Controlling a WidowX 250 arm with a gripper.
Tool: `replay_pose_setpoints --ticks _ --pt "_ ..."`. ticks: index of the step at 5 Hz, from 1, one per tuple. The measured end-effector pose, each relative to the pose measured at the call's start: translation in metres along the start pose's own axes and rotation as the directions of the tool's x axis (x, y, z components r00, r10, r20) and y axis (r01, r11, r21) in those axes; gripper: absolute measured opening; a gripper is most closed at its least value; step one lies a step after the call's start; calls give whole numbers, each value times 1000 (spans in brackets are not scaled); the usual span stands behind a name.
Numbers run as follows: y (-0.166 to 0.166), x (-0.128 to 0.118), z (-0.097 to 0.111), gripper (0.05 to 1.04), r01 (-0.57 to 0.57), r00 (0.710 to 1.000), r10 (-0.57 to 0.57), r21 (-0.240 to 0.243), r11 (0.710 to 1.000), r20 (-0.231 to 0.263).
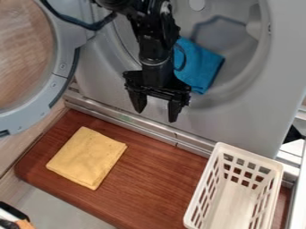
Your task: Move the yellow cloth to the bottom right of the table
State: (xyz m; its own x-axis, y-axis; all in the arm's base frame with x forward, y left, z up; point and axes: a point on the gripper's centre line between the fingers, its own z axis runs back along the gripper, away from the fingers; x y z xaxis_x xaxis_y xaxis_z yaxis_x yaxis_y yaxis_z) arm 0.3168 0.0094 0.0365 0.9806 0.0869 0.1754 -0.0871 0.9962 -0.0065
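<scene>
The black gripper hangs at the upper middle of the camera view, in front of the grey machine, its two fingers apart with nothing between them. Down and to its left, a folded yellow cloth lies flat on the left part of the reddish-brown wooden table. Gripper and cloth are well apart.
A white slatted basket stands at the table's right end. Behind the arm, a blue cloth lies in the machine's round opening. The open round door is at the upper left. A metal ledge borders the table's back edge.
</scene>
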Motion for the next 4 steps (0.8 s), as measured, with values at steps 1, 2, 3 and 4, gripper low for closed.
replay_pose_setpoints --ticks 1,2,3,4 --pt "0 -6 -8 999 0 1000 0 -3 1000 -29" --pt "22 -20 -14 999 -42 997 40 -21 999 -71" --pt "52 -34 -19 999 -45 997 43 -28 999 -57" --pt "95 -49 -25 999 -18 999 19 25 1000 -34"
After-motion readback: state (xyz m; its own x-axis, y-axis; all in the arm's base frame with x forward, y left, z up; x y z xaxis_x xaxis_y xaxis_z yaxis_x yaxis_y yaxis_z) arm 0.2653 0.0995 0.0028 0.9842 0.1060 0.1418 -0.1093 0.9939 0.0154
